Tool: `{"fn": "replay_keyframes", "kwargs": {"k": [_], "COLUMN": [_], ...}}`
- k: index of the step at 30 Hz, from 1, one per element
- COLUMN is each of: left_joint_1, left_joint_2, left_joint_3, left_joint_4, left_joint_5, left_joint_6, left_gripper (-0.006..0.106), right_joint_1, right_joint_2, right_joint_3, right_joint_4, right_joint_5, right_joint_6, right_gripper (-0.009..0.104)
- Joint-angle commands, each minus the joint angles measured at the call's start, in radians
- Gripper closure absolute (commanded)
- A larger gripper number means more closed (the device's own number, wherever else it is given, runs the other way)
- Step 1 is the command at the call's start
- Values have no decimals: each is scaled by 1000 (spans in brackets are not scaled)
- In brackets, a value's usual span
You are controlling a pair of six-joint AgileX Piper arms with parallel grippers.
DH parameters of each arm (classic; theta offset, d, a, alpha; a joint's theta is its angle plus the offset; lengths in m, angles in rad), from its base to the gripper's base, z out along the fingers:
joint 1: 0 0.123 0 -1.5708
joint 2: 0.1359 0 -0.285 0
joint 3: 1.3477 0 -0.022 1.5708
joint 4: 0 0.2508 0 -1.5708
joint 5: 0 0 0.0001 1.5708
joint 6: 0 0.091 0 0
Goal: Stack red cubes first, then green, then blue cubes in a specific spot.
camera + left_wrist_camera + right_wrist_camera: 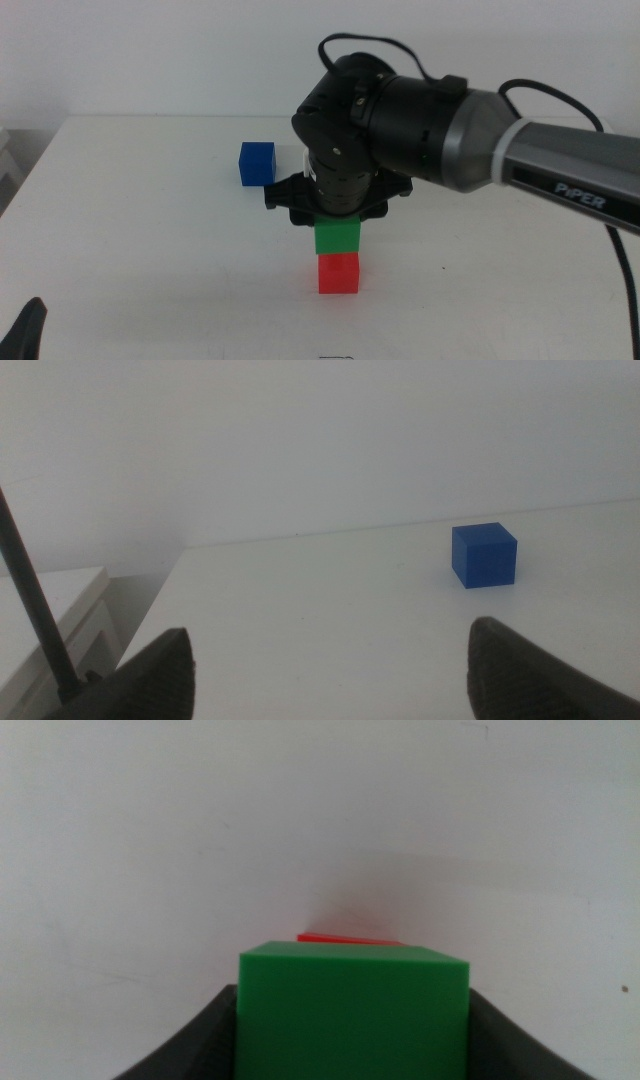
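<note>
The red cube sits on the white table near the front middle. The green cube is just above it, held between the jaws of my right gripper, which comes down from above. In the right wrist view the green cube fills the space between the jaws, with a sliver of the red cube showing beyond it. The blue cube stands alone farther back and to the left; it also shows in the left wrist view. My left gripper waits open and empty at the front left corner.
The right arm reaches in from the right over the table's middle. The table's left edge and a white cabinet show in the left wrist view.
</note>
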Motion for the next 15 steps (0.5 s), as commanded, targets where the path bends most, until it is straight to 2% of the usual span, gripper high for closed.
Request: {"fn": "replay_keyframes", "kwargs": {"k": [1, 15], "left_joint_1": [0, 0], "left_joint_2": [-20, -20], "left_joint_3": [-3, -3], "left_joint_4": [1, 1], "left_joint_5": [-77, -77], "left_joint_6": [-2, -2], "left_gripper": [7, 7], "right_joint_1": [-1, -11], "right_joint_2": [-41, -10], "right_joint_3": [-41, -40], "right_joint_4": [-34, -33], "right_joint_5": [9, 0], "right_joint_6": [2, 2], "right_gripper": [96, 96]}}
